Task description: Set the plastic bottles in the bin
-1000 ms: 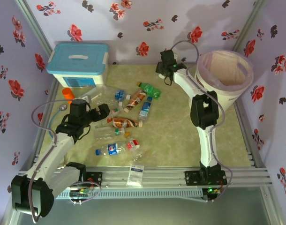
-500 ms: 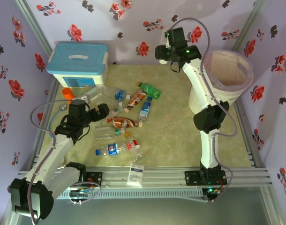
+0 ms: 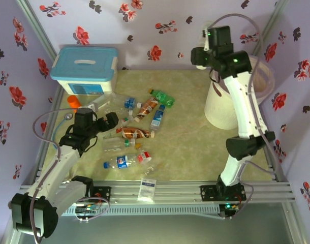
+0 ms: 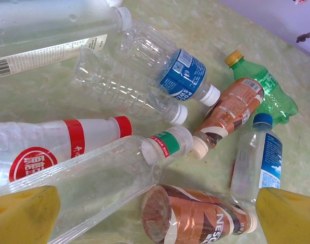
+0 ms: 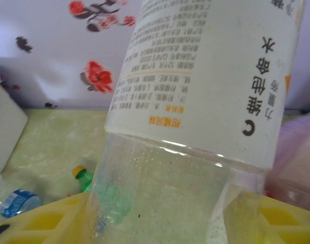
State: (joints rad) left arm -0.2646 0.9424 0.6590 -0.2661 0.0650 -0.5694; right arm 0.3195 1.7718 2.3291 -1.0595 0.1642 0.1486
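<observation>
Several plastic bottles lie scattered on the table left of centre. My left gripper hovers over them, open and empty, its yellow fingers either side of an amber-brown bottle and a clear green-labelled bottle. My right gripper is raised high by the back wall, just left of the bin. It is shut on a clear bottle with a white label, held upright between its yellow fingers. The bin's pink liner shows at the right in the right wrist view.
A white box with a light-blue lid stands at the back left, with a small orange cylinder in front of it. A white packet lies on the front rail. A green bottle lies below the raised bottle.
My right arm has lifted its bottle and swung right, from above the table's back middle to beside the bin's rim. The left arm has stayed still.
</observation>
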